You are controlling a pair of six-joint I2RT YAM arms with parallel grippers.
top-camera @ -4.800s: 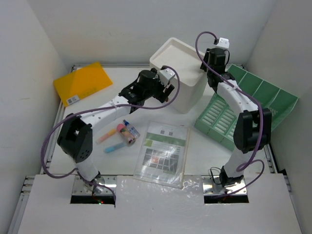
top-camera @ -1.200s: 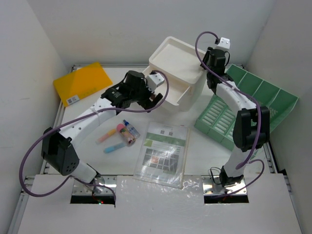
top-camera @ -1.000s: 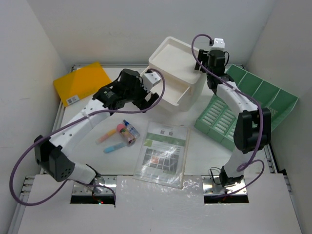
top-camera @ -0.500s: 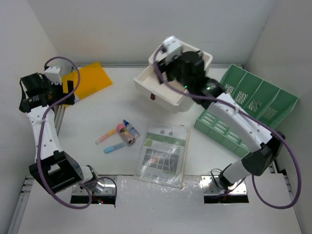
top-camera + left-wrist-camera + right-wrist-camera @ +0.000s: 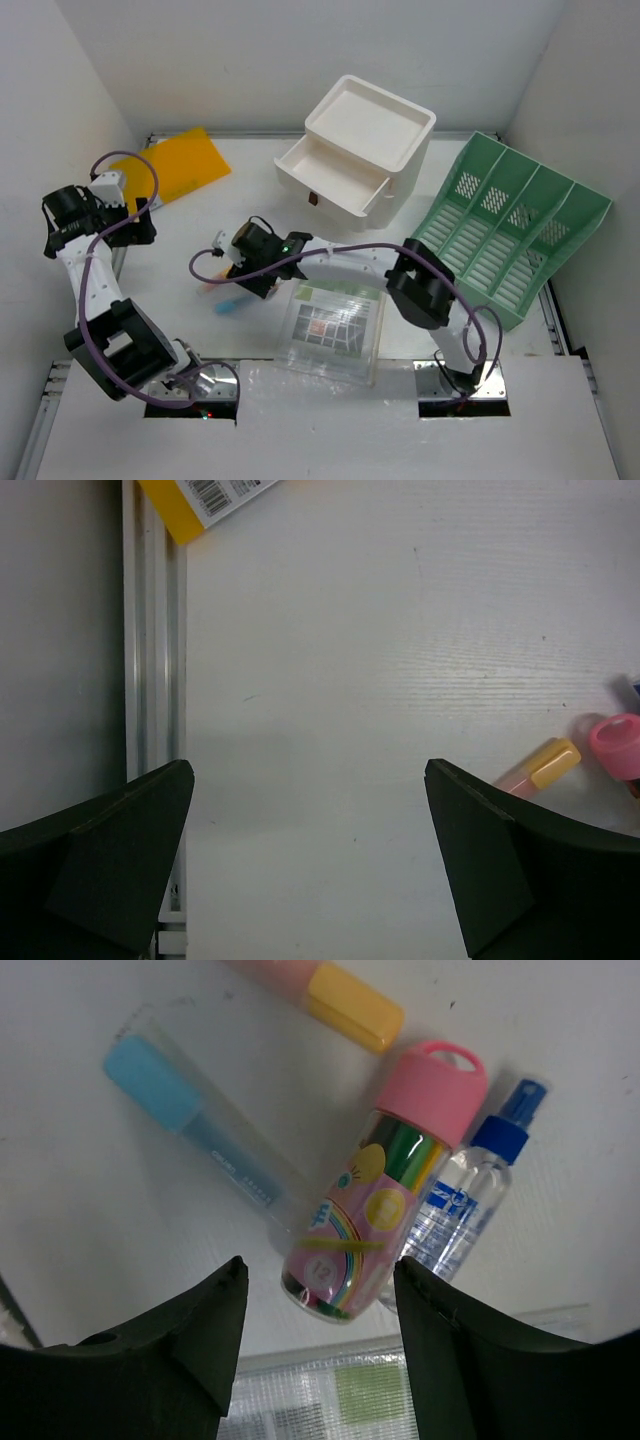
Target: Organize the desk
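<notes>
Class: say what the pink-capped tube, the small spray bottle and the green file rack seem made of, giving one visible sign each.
Pink-capped tube: likely clear glossy plastic; coloured contents show through its printed wall.
Spray bottle: probably transparent plastic; see-through body, opaque blue cap.
Green file rack: apparently moulded matte plastic; uniform colour, perforated walls.

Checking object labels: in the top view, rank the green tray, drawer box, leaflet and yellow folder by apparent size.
1. Green tray.
2. Drawer box, though its height brings it nearer the camera.
3. Leaflet.
4. Yellow folder. It is partly hidden, so its place against the leaflet is unsure.
</notes>
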